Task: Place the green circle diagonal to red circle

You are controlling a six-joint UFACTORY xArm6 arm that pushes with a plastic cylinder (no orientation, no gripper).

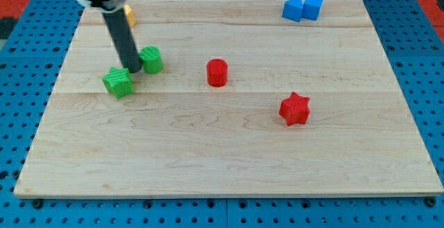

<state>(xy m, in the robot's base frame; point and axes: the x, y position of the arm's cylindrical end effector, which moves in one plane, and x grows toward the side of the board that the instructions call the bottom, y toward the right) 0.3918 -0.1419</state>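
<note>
The green circle (pixel 152 59) stands on the wooden board, left of centre. The red circle (pixel 217 73) stands near the board's middle, to the right of the green circle and slightly lower in the view. My tip (pixel 132 70) is down on the board, touching the green circle's left side. A green star (pixel 118 83) lies just below and left of my tip. The rod rises from the tip toward the view's top left.
A red star (pixel 295 109) lies right of centre. Two blue blocks (pixel 303 8) sit together at the top right. A yellow block (pixel 130 15) shows at the top left, partly hidden behind my arm. The board's edge (pixel 222 195) runs along the view's bottom.
</note>
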